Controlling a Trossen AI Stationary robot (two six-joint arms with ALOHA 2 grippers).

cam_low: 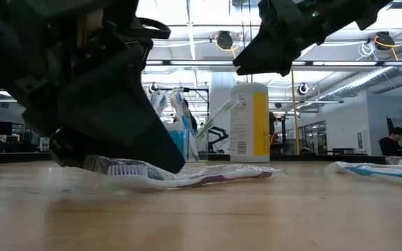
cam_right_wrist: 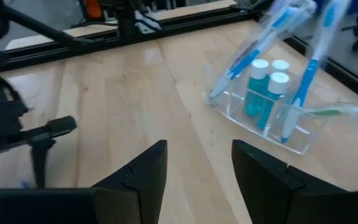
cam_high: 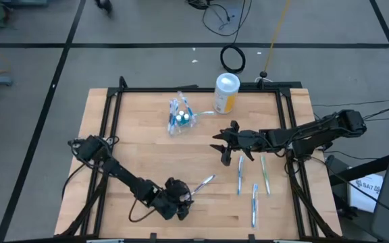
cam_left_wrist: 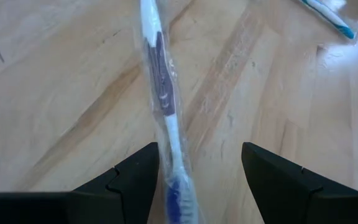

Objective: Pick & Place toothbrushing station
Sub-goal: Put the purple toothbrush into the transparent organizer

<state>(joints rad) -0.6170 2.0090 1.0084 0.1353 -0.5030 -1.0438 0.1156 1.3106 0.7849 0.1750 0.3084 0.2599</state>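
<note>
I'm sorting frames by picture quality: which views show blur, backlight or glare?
Low view: the left gripper is a dark, backlit mass against bright ceiling lights, and the near table is soft. Right wrist view: the toothbrushes in the clear holder smear toward the picture's edge. Left wrist view: the wrapped toothbrush is fairly sharp, with sheen on its wrapper. High view: even light.

Cup left of canister at table's far side; three toothbrushes near right edge
</note>
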